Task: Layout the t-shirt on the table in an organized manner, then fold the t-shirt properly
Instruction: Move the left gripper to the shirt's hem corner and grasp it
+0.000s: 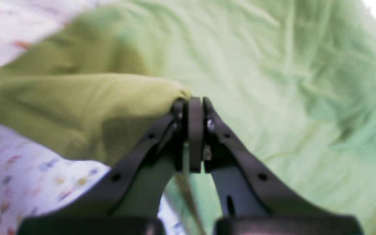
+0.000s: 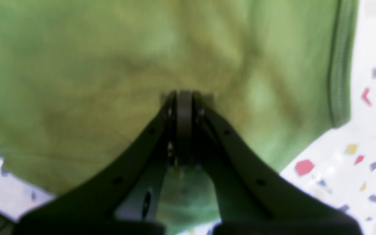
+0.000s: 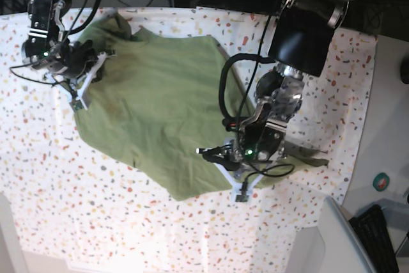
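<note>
Your left gripper [image 1: 196, 107] has its jaws drawn fully together, and a gathered fold of the t-shirt [image 1: 273, 81] bunches directly against the left-hand jaw. The wrist view is soft, but cloth appears pinched between the pads. Beyond and to the right of those jaws the shirt body spreads rumpled and creased; below the fold on the left, the speckled bench [image 1: 21, 182] shows bare.

Your right gripper [image 2: 184, 98] also has its jaws pressed together, the tips buried in the cloth. Fabric lies on every side of them, and a stitched hem runs to their right, with bench beyond it.

In the base view the t-shirt [image 3: 153, 107] lies spread but skewed on the bench [image 3: 77, 222], one gripper at each end of it.

Handling assessment: the garment is light, soft and limp. It offers no stiffness, will sag and drape from any pinch point, and will drag across the bench cover. Take hold at hems, seams or corners, where the doubled cloth gives the jaws a firmer bite; a single-layer pinch may slip.
</note>
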Tool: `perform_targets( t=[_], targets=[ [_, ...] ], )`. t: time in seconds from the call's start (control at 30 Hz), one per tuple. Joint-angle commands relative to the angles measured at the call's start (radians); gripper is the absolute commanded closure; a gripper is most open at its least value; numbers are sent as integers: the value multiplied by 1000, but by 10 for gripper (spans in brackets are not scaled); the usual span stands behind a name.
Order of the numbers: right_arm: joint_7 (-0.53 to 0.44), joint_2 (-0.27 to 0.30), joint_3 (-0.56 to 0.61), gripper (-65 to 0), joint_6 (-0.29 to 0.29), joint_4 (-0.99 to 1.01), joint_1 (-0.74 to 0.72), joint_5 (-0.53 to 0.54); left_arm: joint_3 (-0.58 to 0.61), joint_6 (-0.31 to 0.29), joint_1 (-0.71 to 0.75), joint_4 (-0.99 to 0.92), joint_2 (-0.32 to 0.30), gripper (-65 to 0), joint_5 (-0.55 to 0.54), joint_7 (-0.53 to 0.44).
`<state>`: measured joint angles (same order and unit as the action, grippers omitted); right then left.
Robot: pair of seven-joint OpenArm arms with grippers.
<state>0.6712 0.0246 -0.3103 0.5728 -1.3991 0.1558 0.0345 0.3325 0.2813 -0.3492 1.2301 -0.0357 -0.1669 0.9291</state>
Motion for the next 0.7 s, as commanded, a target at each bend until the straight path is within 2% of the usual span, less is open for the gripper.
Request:
perform_targets(
  t=[0.0,0.2,0.3,0.43,0.47,0.57,0.67],
  targets=[
    [-17,7,-2,0,-1,-15,-9,9,7,2,-55,-36,16,0,3,-23],
    [-15,7,-2,0,-1,-13,-8,9,87,0,-182,-350,89,0,3,-147],
    [-15,7,-2,0,-1,-13,-5,9,106,0,-202,-435,107,0,3,-210],
    [-15,7,-2,0,-1,-13,-5,9,95,0,-189,-399,109,-291,5,-264],
    [-15,7,-2,0,-1,-13,-5,9,92,0,-176,-379,105,-337,3,-273],
    [-15,7,-2,0,-1,-13,-5,9,78,0,-135,-264,61,-390,3,-307],
    [-15,7,-2,0,-1,-13,-3,9,0,0,-63,-115,26,-387,2,-298]
  ],
)
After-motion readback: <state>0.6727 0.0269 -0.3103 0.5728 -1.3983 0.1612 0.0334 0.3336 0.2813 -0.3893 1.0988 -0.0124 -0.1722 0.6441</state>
